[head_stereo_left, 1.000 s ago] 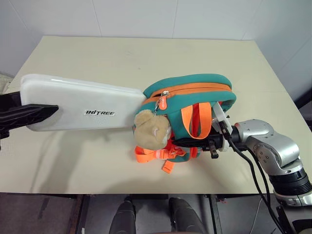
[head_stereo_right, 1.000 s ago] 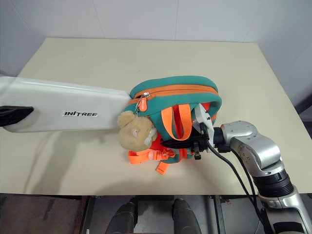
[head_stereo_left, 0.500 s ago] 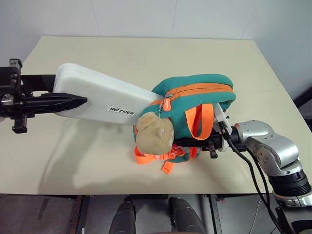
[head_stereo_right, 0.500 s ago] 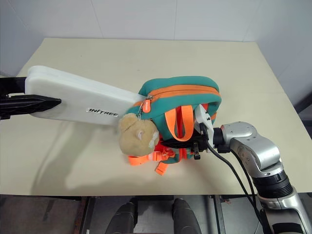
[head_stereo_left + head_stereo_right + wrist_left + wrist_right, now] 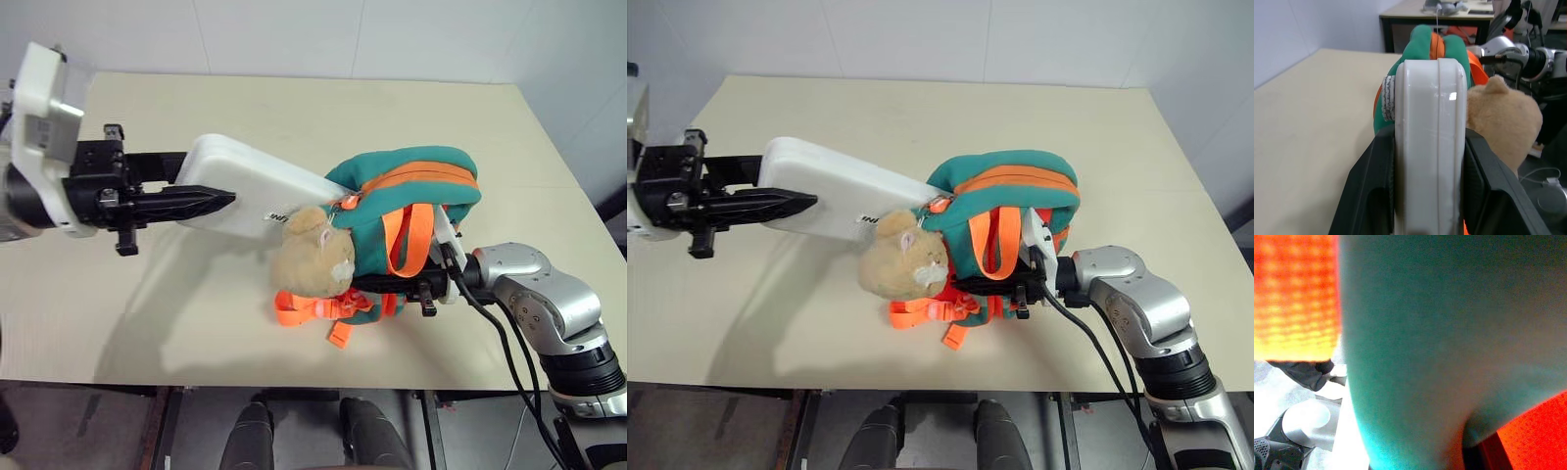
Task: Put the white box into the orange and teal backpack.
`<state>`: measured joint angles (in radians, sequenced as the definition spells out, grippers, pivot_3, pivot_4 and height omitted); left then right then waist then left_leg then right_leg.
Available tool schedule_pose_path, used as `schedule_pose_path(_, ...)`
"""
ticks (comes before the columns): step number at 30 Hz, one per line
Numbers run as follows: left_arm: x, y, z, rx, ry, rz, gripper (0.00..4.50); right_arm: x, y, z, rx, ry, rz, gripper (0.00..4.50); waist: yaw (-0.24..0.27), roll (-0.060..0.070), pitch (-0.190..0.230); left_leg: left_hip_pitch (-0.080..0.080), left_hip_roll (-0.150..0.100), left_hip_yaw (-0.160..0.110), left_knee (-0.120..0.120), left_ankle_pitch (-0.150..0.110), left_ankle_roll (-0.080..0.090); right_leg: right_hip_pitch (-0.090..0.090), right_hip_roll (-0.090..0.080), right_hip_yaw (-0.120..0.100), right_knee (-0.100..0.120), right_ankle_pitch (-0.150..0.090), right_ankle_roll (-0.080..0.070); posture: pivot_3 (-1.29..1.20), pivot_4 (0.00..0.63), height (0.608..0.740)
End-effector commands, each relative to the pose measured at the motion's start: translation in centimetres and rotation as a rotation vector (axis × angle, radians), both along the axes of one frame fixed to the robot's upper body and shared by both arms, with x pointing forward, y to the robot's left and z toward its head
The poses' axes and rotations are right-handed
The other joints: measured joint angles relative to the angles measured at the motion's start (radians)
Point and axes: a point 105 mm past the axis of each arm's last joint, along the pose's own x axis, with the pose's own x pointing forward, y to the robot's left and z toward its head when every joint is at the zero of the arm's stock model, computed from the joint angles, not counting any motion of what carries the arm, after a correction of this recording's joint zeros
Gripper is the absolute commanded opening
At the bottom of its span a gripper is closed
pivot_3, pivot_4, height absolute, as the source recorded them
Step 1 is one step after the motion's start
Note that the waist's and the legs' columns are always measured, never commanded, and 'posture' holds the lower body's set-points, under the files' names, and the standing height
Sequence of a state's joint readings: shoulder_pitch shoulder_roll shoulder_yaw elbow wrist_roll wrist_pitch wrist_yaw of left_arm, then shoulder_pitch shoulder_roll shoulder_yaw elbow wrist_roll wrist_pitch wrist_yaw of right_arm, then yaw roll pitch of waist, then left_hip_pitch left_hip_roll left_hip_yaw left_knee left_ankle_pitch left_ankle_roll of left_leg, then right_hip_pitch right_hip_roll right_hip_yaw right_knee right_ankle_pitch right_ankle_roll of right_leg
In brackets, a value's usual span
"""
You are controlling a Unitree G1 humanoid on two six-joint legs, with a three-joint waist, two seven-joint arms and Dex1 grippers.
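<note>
Far end of the white box (image 5: pixel 257 186) hidden inside the orange and teal backpack (image 5: pixel 411 211), lettering mostly covered.

A cream table (image 5: pixel 294 108) spreads beneath everything, backed by a white tiled wall (image 5: pixel 294 34), and a pale-topped desk (image 5: pixel 1449 22) with clutter on it stands well beyond.
</note>
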<state>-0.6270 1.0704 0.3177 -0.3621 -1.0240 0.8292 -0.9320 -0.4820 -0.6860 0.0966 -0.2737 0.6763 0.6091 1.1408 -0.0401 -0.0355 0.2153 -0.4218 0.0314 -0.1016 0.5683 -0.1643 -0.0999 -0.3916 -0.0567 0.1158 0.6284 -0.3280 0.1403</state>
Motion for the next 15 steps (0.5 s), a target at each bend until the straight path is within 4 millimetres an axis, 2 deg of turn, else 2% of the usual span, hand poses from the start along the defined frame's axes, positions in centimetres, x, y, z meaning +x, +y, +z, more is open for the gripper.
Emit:
schedule_pose_path(1,-0.6,-2.5,-0.4,0.017,-0.033,-0.086,1.3,-0.6,0.6,0.2,-0.002,-0.03,0.024,0.0,0.008,0.0,0.0,0.0,0.0,0.0,0.001,0.0,0.0,0.001,0.0,0.0,0.0,0.0,0.0,0.0,0.15,0.74)
schedule_pose_path(4,-1.1,-3.2,-1.0,0.025,-0.007,-0.134,1.3,-0.5,0.6,0.2,-0.002,-0.032,0.02,0.0,0.011,0.0,0.0,0.0,0.0,0.0,0.005,0.0,0.001,0.002,0.0,0.0,0.0,-0.001,-0.002,0.0,0.15,0.74)
schedule_pose_path(6,-1.7,-2.9,-0.4,0.007,-0.006,-0.16,1.3,-0.4,0.6,0.3,0.001,-0.035,0.014,0.0,0.011,0.0,0.0,0.0,0.0,0.0,0.007,-0.001,0.002,0.003,0.0,0.0,0.0,-0.001,-0.004,0.0,0.15,0.74)
schedule_pose_path(11,-3.0,0.0,2.0,0.018,-0.023,-0.115,1.3,-0.4,0.5,0.3,-0.001,-0.034,0.009,0.0,0.006,0.0,0.0,-0.001,0.0,0.0,0.007,-0.001,0.002,0.002,0.0,0.001,0.0,-0.001,-0.005,0.0,0.15,0.74)
schedule_pose_path(15,-4.3,1.0,3.7,0.016,-0.032,-0.117,1.3,-0.3,0.4,0.3,-0.001,-0.032,0.008,0.0,-0.003,0.0,0.0,-0.001,0.0,0.0,0.005,-0.002,0.003,0.001,0.0,0.001,0.0,-0.002,-0.006,0.0,0.15,0.74)
